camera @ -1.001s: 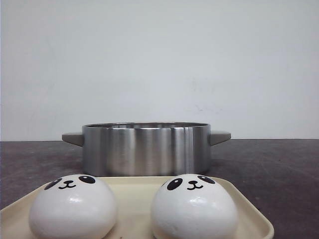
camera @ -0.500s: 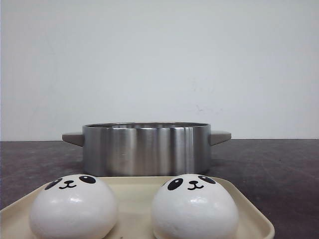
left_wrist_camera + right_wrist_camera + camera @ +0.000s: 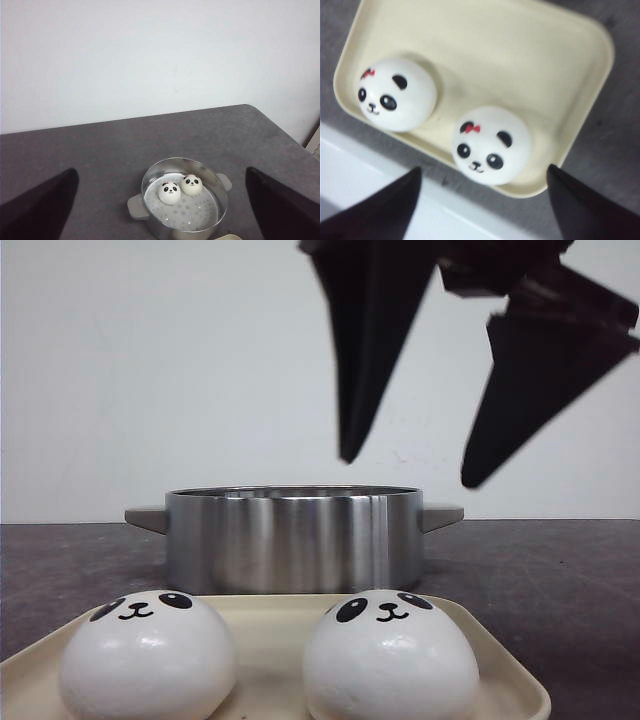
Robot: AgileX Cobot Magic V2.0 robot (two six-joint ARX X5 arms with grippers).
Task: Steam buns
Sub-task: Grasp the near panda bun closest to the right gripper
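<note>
Two glossy panda buns on the cream tray, two more buns already inside the steel pot. Probably light, soft, slick-skinned; best pinched gently across the dome's widest part. Right gripper above the tray, jaws wide, empty. Left gripper likewise spread wide, empty.

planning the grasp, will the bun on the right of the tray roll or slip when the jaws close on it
The right bun is a smooth dome resting flat on the cream tray, so it probably won't roll by itself. Its glossy skin and curved sides suggest it may slip upward out of the jaws. Softness can't be judged here.
</note>
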